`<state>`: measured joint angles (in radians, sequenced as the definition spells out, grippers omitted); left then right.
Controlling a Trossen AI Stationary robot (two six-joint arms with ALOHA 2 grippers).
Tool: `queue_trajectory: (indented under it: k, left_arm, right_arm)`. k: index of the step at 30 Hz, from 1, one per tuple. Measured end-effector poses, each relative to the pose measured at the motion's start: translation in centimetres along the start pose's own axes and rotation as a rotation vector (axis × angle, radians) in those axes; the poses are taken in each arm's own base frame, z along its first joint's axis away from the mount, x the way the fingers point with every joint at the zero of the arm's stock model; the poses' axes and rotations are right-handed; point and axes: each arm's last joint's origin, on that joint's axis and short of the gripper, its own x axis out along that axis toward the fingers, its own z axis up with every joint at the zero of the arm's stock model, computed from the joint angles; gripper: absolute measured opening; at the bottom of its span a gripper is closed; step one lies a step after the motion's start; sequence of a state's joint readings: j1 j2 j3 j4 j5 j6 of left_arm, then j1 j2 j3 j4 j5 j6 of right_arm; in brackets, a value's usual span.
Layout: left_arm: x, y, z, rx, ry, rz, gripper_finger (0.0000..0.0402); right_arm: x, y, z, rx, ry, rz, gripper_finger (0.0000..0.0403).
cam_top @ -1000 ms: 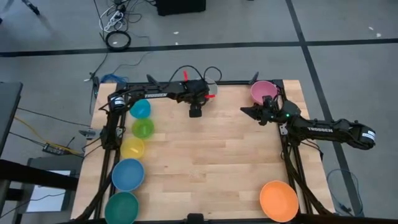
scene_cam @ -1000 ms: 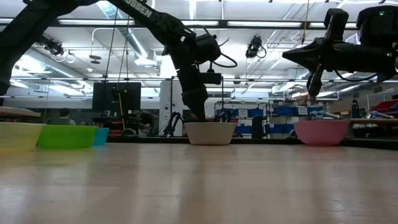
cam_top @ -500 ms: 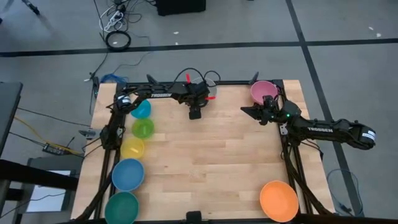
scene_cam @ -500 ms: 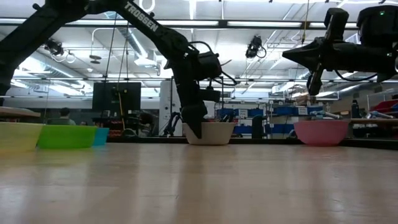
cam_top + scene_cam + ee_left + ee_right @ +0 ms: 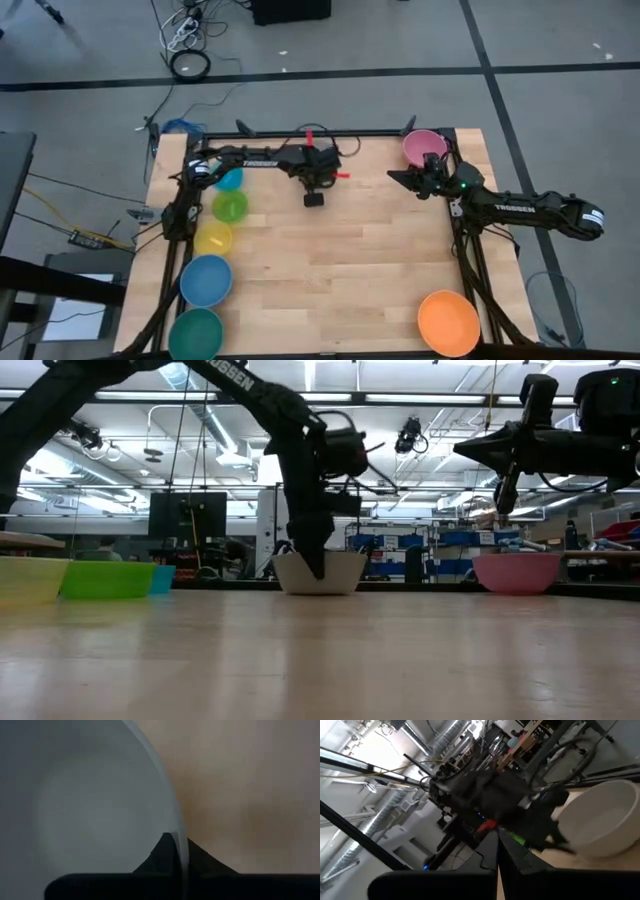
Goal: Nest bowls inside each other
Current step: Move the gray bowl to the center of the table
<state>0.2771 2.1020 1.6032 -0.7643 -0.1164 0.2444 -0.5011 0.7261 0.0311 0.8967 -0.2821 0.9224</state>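
A pale grey bowl (image 5: 320, 573) stands on the table at the far middle, with my left gripper (image 5: 319, 563) shut on its rim; in the high view the left arm covers it. The pink bowl (image 5: 424, 147) rests on its base at the far right corner. My right gripper (image 5: 404, 180) hangs shut in the air beside the pink bowl, holding nothing. Along the left edge stand the cyan (image 5: 228, 178), lime green (image 5: 230, 206), yellow (image 5: 213, 237), blue (image 5: 206, 280) and dark green (image 5: 195, 333) bowls. An orange bowl (image 5: 448, 322) sits at the near right. My left gripper pinches the pale grey bowl's rim (image 5: 179, 837) between its two fingers, one finger (image 5: 161, 851) inside the bowl and one outside. The fingers come steeply from above, pointing down. The bowl's base is at the table top, and the bowl looks slightly tilted.
A broad stretch of bare wooden table (image 5: 340, 260) lies between the row of bowls on the left and the right arm. The black table frame (image 5: 370, 132) runs along the far edge.
My left gripper has come down and toward the table's near edge, and has shut on the pale grey bowl's rim. The bowl has shifted a little along the table with it and now sits slightly tilted.
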Motion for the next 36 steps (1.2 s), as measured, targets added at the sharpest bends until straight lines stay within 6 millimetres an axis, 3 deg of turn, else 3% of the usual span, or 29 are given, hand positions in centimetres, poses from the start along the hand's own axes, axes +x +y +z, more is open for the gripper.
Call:
queue_trajectory:
  k: [11, 16, 21, 26, 36]
  left_arm:
    - [-2.3, -9.8, 1.3, 0.023, -0.041, -0.165, 0.0007]
    - [-2.9, -13.0, 0.8, 0.028, -0.004, -0.186, 0.0007]
    - [-3.1, -14.3, 0.3, 0.020, 0.041, -0.176, 0.0020]
    - [-3.1, -15.5, 0.0, 0.017, 0.054, -0.179, 0.0066]
    - [-3.3, -16.2, 0.1, -0.036, 0.041, -0.156, 0.0219]
  right_arm:
    - [0.0, 0.2, -0.2, 0.028, 0.068, 0.055, 0.0002]
    - [0.0, 0.4, -0.5, 0.045, 0.122, 0.092, 0.0002]
    - [0.2, 1.1, -1.3, 0.036, 0.199, 0.155, 0.0004]
    - [0.3, 1.9, -2.4, 0.001, 0.246, 0.208, 0.0025]
    - [0.1, 3.5, -4.4, -0.070, 0.339, 0.309, 0.0153]
